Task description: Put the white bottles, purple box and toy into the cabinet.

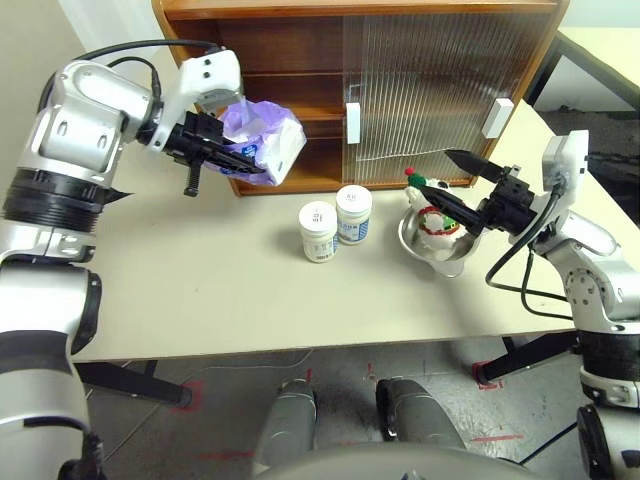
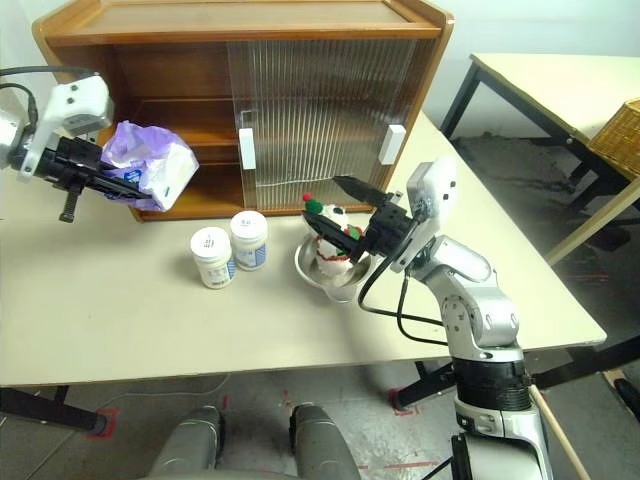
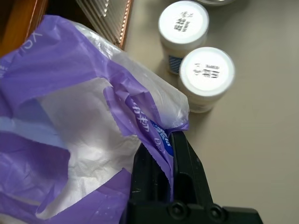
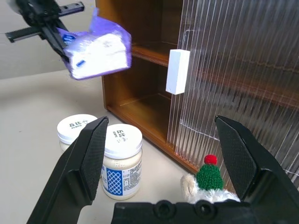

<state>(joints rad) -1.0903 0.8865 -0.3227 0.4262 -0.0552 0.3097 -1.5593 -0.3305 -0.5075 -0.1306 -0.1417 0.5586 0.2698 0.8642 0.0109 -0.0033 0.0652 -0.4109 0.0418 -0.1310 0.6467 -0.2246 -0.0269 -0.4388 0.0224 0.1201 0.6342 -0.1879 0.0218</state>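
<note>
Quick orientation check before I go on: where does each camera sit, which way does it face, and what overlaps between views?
Left and right eye views: on the head, looking forward and down at the beige table; both arms show.
Left wrist view: along the left gripper, shut on the soft lavender-purple tissue pack.
Right wrist view: along the open right gripper, facing the orange-brown wooden cabinet.
Shared: two squat white jars, and the white plush bear in a red-and-green hat, sitting in a steel bowl.

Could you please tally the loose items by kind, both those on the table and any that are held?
White bottles: 2
Purple box, held by the left gripper: 1
Toy: 1
Steel bowl: 1
Total: 5
</note>
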